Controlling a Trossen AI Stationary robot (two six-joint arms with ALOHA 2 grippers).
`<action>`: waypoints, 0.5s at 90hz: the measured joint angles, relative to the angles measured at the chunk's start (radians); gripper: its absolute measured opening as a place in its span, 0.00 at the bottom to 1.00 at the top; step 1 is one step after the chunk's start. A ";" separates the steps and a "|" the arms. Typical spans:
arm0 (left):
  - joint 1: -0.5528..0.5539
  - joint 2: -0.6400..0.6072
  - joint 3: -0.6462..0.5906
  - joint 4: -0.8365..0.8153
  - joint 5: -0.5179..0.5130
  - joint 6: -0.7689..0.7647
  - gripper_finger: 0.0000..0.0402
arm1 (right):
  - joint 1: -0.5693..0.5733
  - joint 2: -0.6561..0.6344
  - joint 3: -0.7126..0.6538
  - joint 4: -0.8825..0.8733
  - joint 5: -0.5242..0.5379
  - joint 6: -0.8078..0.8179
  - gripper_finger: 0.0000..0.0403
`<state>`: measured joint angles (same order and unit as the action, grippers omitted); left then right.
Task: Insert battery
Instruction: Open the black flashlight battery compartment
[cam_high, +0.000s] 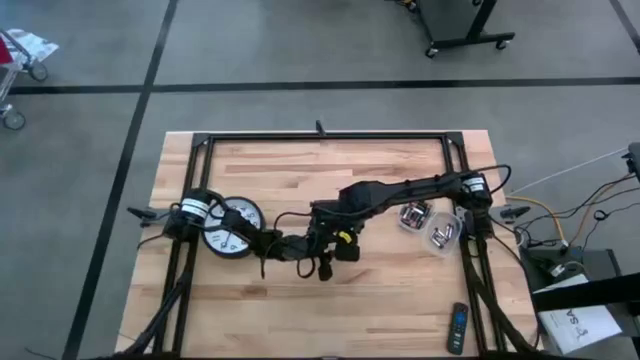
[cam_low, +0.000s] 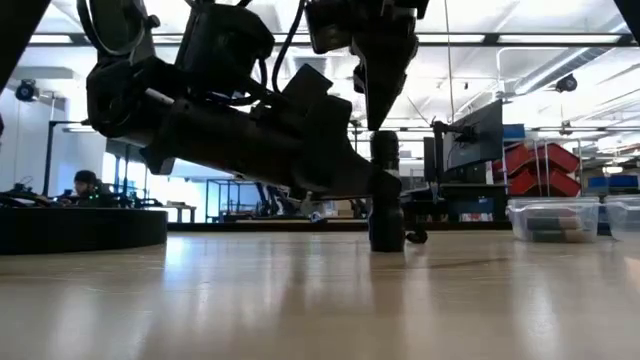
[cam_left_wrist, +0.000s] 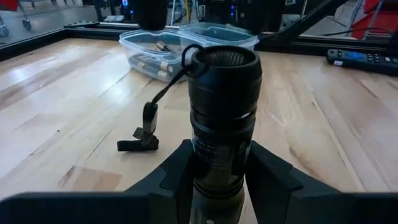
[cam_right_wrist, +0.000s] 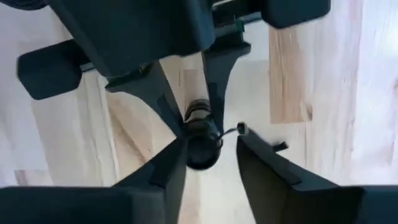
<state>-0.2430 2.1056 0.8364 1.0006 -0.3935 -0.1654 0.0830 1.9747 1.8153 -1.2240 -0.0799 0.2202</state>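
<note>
A black flashlight (cam_left_wrist: 222, 93) stands upright near the table's middle, its open top end (cam_right_wrist: 202, 149) facing up. Its lanyard (cam_left_wrist: 146, 127) lies on the wood. My left gripper (cam_left_wrist: 222, 152) reaches in from the table's left and is shut on the flashlight. My right gripper (cam_right_wrist: 211, 138) hangs above, pointing down and open, with a finger on either side of the flashlight's top end. I see no battery between its fingers. Loose batteries lie in two clear plastic boxes (cam_high: 415, 215) (cam_high: 445, 232) at the right. My left gripper pinches the flashlight's barrel just below the wider head (cam_left_wrist: 217, 140) between its two fingers. The fingers come level from the table's left and lie across the barrel. The flashlight stands upright with its lower end (cam_low: 386, 240) on the table. My right gripper: one finger (cam_right_wrist: 171, 171) stands close against the flashlight's top end, and I cannot tell whether it touches.
A round dial (cam_high: 232, 228) lies at the left under my left arm. A remote control (cam_high: 457, 328) lies at the near right corner. A black frame (cam_high: 320, 135) borders the table's far edge. Bare wood shows at the near middle.
</note>
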 joint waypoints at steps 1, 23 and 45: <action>0.000 0.000 0.000 0.000 0.000 0.000 0.26 | 0.000 0.000 0.000 -0.005 0.000 0.004 0.37; 0.000 0.000 0.000 -0.004 -0.003 0.000 0.25 | 0.011 0.013 -0.012 -0.009 0.003 0.056 0.47; 0.000 0.000 0.000 -0.006 -0.006 0.000 0.25 | 0.011 0.042 -0.018 0.009 0.005 0.067 0.45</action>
<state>-0.2428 2.1052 0.8364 0.9951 -0.3992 -0.1658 0.0940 2.0166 1.7971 -1.2152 -0.0750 0.2874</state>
